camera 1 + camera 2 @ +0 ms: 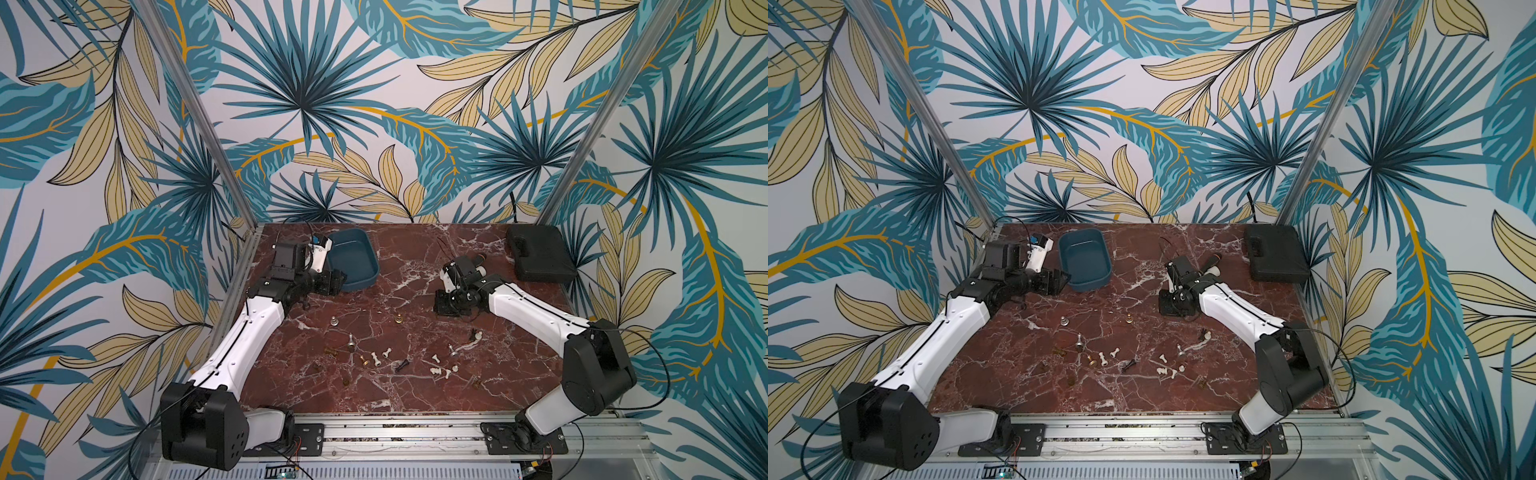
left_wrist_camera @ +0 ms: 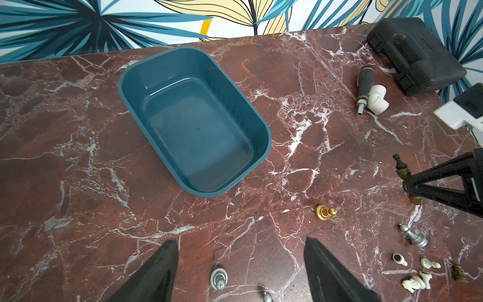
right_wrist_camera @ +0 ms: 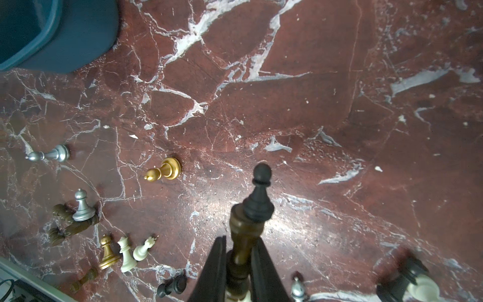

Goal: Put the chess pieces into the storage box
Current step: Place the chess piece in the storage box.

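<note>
1. Two black fingers [image 3: 214,269] of the right gripper [image 3: 240,241] are pressed in on a dark brown piece [image 3: 241,253], which lies lengthwise between them. A black pawn top [image 3: 261,188] sticks out past the fingertips; I cannot tell whether it is a separate piece.
2. The left gripper [image 2: 240,240] has its fingers [image 2: 156,274] spread wide and holds nothing. A silver pawn [image 2: 219,278] on the table [image 1: 415,257] shows through the gap.
3. The storage box [image 2: 230,86], teal with smooth walls, sits on the far left part of the table. In both top views it is just beside the left gripper, and its floor shows bare.
4. The chess pieces [image 1: 376,359] are scattered over the near middle of the red marble, well apart from the box, in white, silver, gold, brown and black. A gold pawn [image 2: 325,211] stands between that scatter and the box.
5. A black case [image 1: 540,257] lies in the far right corner. Near it a black-handled tool [image 2: 364,83] touches a white elbow fitting [image 2: 377,99].
6. A small white mark [image 1: 266,284] on the left arm [image 1: 249,332] is too small to read.
</note>
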Robot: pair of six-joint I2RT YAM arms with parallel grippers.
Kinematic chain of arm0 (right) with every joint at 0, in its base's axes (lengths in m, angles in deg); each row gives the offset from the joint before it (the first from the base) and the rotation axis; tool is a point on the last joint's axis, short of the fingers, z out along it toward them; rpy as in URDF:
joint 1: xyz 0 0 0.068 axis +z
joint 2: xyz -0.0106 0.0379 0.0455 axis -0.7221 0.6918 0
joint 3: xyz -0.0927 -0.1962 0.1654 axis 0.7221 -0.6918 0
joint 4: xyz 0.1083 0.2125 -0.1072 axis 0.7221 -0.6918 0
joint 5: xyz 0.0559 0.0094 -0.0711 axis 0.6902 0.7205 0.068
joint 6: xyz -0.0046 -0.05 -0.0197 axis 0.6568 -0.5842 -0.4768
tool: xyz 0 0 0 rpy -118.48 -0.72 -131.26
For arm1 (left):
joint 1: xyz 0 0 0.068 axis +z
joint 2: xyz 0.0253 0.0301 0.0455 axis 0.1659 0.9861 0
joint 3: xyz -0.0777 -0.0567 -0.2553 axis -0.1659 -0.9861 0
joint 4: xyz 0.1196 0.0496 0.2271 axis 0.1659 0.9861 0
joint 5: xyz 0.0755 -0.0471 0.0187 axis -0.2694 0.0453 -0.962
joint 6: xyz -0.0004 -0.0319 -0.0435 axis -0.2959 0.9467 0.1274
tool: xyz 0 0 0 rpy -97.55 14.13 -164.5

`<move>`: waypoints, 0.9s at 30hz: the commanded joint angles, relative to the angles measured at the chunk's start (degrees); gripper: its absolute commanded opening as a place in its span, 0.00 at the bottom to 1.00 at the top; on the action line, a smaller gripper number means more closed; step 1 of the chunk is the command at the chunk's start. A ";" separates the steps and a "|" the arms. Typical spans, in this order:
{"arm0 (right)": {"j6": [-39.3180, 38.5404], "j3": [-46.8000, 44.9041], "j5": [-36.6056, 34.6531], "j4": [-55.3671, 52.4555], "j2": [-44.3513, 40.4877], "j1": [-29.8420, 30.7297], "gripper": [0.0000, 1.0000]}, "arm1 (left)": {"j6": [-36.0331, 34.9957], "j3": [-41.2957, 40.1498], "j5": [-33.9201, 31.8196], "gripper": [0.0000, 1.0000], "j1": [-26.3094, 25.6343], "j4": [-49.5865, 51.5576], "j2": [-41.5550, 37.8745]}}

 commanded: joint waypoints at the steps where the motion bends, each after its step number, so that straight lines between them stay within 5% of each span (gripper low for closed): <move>1: -1.85 0.60 3.36 2.11 1.56 0.25 0.11 | 0.49 1.34 0.57 0.81 -0.24 0.51 -0.08; 6: -2.26 10.34 5.01 0.54 8.30 0.71 0.11 | 0.63 1.57 0.35 0.80 -0.22 0.95 -0.17; 19: -1.91 54.24 5.39 -6.89 37.71 8.14 0.11 | 2.35 3.08 -5.75 0.80 -0.20 3.68 1.41; 27: -2.08 70.26 7.50 -7.99 50.48 11.45 0.14 | 3.17 3.00 -6.99 0.80 -0.16 3.64 0.97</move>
